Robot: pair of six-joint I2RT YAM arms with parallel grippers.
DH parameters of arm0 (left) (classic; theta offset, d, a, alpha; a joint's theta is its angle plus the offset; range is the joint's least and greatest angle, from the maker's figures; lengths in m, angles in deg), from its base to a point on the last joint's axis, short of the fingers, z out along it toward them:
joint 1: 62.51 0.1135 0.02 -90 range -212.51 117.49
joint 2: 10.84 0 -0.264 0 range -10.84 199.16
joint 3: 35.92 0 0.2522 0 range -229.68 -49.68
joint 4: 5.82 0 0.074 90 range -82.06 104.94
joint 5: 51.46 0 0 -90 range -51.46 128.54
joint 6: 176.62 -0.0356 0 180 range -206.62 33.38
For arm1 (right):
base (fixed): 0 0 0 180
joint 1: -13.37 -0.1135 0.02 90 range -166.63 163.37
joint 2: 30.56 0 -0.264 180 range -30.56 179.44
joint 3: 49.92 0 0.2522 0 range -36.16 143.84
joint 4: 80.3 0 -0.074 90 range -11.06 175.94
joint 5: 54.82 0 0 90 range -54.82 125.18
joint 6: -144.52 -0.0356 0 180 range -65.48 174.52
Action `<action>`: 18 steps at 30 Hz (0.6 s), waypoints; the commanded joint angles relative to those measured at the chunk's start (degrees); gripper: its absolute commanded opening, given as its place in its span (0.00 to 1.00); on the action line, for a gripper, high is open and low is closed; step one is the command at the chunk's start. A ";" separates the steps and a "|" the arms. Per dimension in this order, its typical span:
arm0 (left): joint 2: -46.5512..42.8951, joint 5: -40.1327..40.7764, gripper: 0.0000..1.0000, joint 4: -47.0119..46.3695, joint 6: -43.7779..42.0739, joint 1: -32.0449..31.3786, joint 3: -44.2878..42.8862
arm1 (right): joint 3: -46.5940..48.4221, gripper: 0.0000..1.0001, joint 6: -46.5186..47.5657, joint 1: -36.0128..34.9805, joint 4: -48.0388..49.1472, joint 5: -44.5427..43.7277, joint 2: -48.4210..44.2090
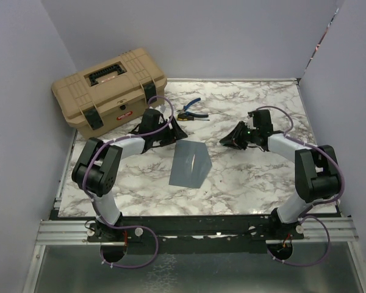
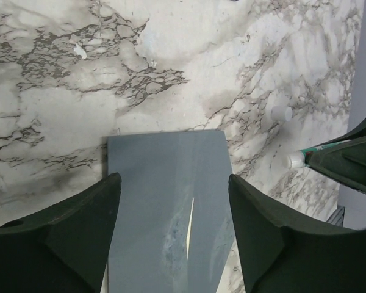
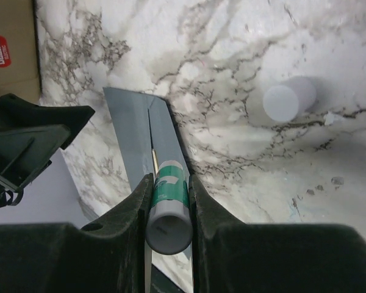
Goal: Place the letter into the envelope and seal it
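Envelope (image 1: 190, 163) lies flat mid-table between the arms, a sliver of the letter (image 2: 191, 217) showing in its slit. Left gripper (image 2: 174, 183) is spread wide above it. Right gripper (image 3: 169, 183) clamps a glue stick (image 3: 169, 198). A white cap (image 3: 287, 97) lies on the marble nearby.

Both arms extend forward, elbows bent, wrists turned inward; left gripper (image 1: 172, 130) jaws spread wide; right gripper (image 1: 230, 139) jaws clamped on a tube (image 3: 169, 210)

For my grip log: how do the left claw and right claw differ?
The left claw is open; the right claw is shut. The left claw holds nothing, with the envelope below it; the right claw grips a glue stick. Both are dark two-finger claws.
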 commanded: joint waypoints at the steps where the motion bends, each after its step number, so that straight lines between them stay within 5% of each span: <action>1: -3.04 2.51 0.74 4.83 -5.57 0.12 -1.14 | -3.29 0.06 -6.34 1.21 3.10 6.93 2.26; 18: -5.67 5.24 0.81 9.64 -7.22 0.23 0.29 | -14.41 0.21 -20.29 5.28 17.21 7.75 5.57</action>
